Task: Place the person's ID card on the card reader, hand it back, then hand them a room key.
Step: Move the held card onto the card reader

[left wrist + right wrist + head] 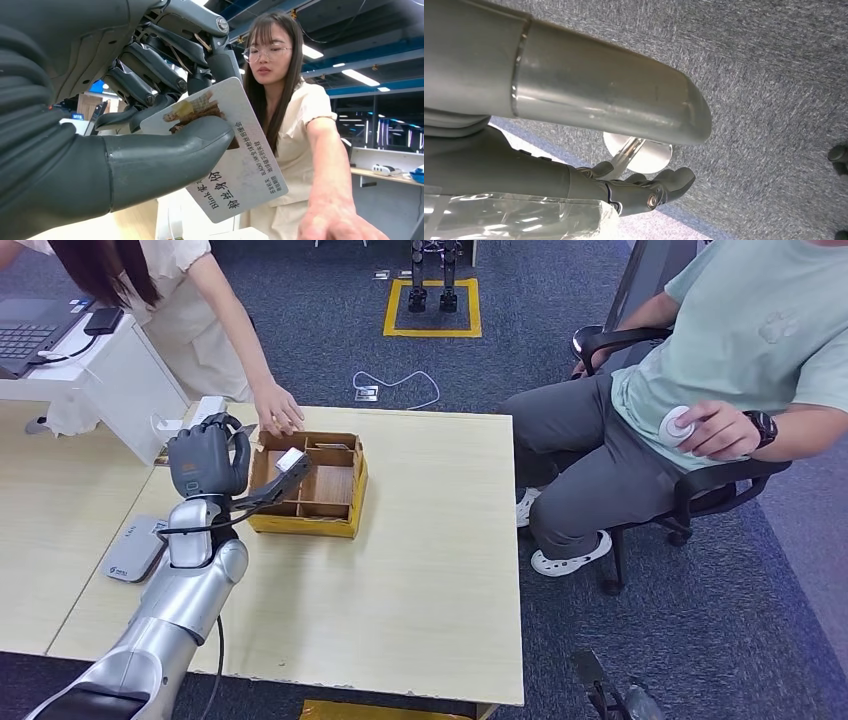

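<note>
My head camera looks forward and down from high over the table (420, 570), taking in my left hand (208, 460) from behind. My left wrist camera sits close behind that same hand (150, 150), facing up toward a person (295, 125) whom both views share. My right wrist camera points down at the carpet (774, 100).

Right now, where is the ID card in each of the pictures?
Head view: the ID card is held in the left hand, just left of the brown divided box on the table.
Left wrist view: the ID card sits mid-picture, pinched under the thick grey thumb, print facing the camera.
Right wrist view: the card is not in it; it looks at grey carpet.
Shared landmark: the person in the cream top reaching toward the card.
</note>
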Controlling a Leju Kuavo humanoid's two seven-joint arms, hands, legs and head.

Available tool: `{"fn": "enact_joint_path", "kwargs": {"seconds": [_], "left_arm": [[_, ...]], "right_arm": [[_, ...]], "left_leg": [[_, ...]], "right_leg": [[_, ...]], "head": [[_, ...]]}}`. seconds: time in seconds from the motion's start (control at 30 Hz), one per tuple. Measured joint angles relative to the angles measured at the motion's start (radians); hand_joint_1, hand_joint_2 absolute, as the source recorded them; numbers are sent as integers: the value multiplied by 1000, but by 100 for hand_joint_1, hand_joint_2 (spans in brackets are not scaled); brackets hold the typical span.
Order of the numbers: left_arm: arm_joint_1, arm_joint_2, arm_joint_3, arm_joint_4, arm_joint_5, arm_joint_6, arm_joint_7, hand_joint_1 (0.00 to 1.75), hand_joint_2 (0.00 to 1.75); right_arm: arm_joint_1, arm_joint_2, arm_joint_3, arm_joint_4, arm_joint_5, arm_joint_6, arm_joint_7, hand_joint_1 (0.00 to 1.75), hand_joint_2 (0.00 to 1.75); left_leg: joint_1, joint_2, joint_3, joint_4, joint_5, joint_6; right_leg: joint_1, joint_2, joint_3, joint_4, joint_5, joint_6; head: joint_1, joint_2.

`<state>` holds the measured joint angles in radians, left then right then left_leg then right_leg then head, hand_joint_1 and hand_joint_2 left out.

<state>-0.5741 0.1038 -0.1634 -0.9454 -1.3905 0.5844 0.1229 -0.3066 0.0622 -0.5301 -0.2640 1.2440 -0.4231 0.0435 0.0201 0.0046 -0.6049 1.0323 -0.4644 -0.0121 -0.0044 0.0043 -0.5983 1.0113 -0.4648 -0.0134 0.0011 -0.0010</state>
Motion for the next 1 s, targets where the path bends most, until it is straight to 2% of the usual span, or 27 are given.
{"fn": "enact_joint_path", "kwargs": {"seconds": [0.2, 0.33, 0.5, 0.6, 0.67, 0.77, 1.0], "left_arm": [[-2, 10, -8, 8, 0, -5, -7, 175, 175], [-11, 41, -19, 24, -40, 28, -2, 175, 175], [3, 122, -24, 11, -158, 59, 93, 175, 175], [13, 195, -74, -7, -175, 60, 216, 175, 175], [14, 242, -120, -8, -178, 60, 264, 175, 175], [18, 283, -161, -8, -181, 60, 274, 175, 175], [16, 331, -226, 0, -181, 60, 322, 175, 175]], "right_arm": [[0, -2, 1, 0, 0, 0, -2, 0, 0], [0, -3, 4, 0, -1, 2, -9, 0, 0], [-1, -4, 19, 0, 2, 3, -17, 0, 0], [-1, -4, 26, 0, 0, 4, -20, 0, 0], [-1, -5, 29, 0, -2, 3, -21, 0, 0], [-2, -5, 34, 0, -3, 3, -22, 0, 0], [-2, -5, 40, 0, -10, 4, -28, 0, 0]], "left_leg": [[0, 0, 0, 0, 0, 0], [0, 1, 0, 0, 0, 0], [0, 1, 0, -1, 0, 0], [1, 1, 0, -1, 0, 0], [1, 0, 0, -1, 0, 0], [0, 0, 0, -1, 0, 0], [0, 0, 0, -1, 0, 0]], "right_leg": [[0, 0, 0, 0, 0, 0], [0, 1, 0, 0, 0, 0], [0, 2, 0, 1, 0, 0], [1, 2, -1, 1, 0, 0], [1, 1, -1, 1, -1, 0], [1, 0, 0, 0, -1, 0], [0, 0, 0, 0, -1, 0]], "head": [[0, 0], [0, 0], [0, 0], [0, 0], [0, 0], [0, 0], [0, 0]]}}
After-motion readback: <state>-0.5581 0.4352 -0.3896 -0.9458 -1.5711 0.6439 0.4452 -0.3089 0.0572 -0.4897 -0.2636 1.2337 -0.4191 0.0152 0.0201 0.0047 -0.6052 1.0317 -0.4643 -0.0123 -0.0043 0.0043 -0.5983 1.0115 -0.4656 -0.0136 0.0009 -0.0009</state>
